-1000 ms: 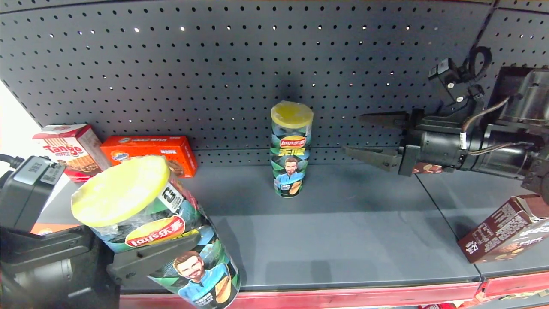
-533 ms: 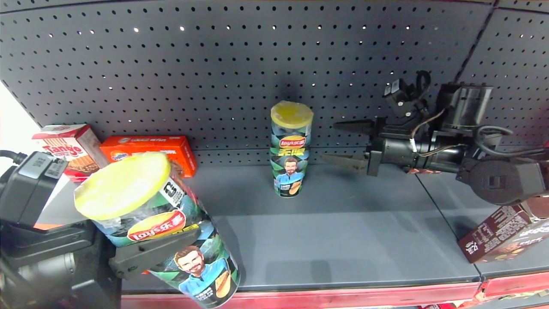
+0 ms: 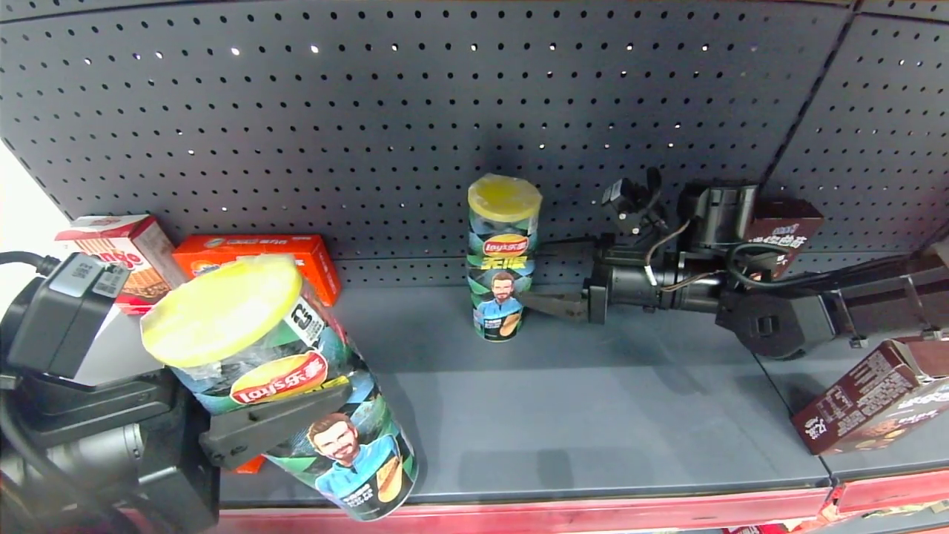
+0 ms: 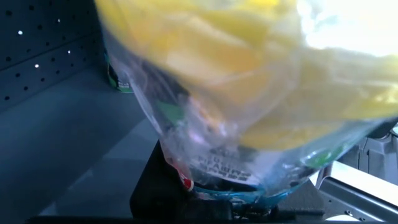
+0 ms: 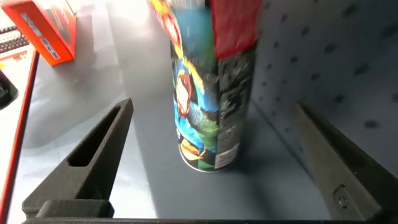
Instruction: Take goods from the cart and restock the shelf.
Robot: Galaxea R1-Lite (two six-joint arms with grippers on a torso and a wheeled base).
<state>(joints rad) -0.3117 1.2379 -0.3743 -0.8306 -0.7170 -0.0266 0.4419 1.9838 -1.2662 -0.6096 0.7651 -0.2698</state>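
A chips can (image 3: 296, 386) with a yellow lid leans tilted over the shelf's front left, and my left gripper (image 3: 282, 415) is shut on its body. The left wrist view has this can (image 4: 249, 93) very close. A second, same-looking chips can (image 3: 503, 259) stands upright at the back middle of the grey shelf (image 3: 593, 415). My right gripper (image 3: 552, 274) is open just right of it, with its fingertips close to the can's side. In the right wrist view that can (image 5: 208, 99) stands ahead between the spread fingers of my right gripper (image 5: 211, 107).
An orange box (image 3: 259, 263) and a red-and-white wafer box (image 3: 118, 252) lie at the back left. A brown box (image 3: 867, 397) leans at the front right, another brown box (image 3: 786, 226) behind the right arm. The pegboard (image 3: 371, 111) closes the back; a red strip (image 3: 593, 512) marks the front edge.
My right arm has swung left and down, bringing its open gripper up to the standing can. The left gripper with its can has shifted slightly right.
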